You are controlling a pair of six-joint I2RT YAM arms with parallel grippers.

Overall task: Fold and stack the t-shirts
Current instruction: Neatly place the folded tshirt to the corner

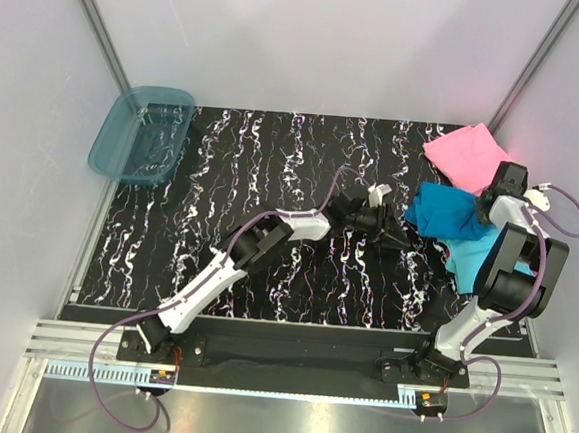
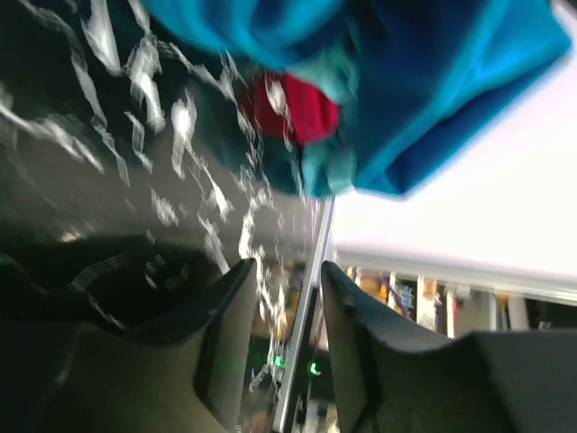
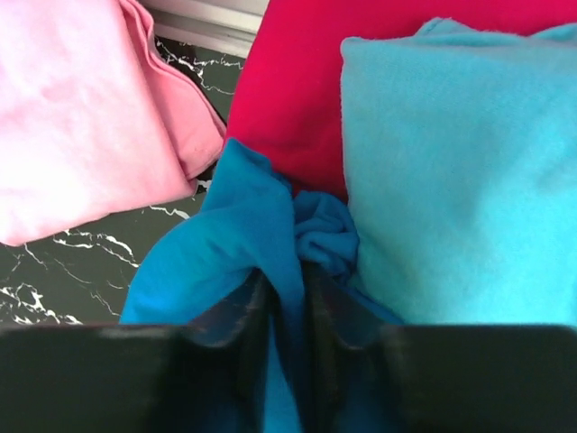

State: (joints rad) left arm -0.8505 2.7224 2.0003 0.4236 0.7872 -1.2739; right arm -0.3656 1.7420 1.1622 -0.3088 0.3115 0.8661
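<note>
The teal-blue t-shirt lies bunched at the table's right side, partly over a folded light cyan t-shirt. A folded pink t-shirt sits behind them. In the right wrist view my right gripper is shut on a fold of the teal-blue t-shirt, beside the light cyan square, which lies on a magenta-red t-shirt, with the pink one at the left. My left gripper stands open with nothing between its fingers, just short of the teal-blue cloth; a bit of magenta-red shows under it.
A translucent blue plastic tub stands at the back left corner. The black marbled table is walled by pale panels on three sides. The left arm stretches diagonally across the middle toward the shirts.
</note>
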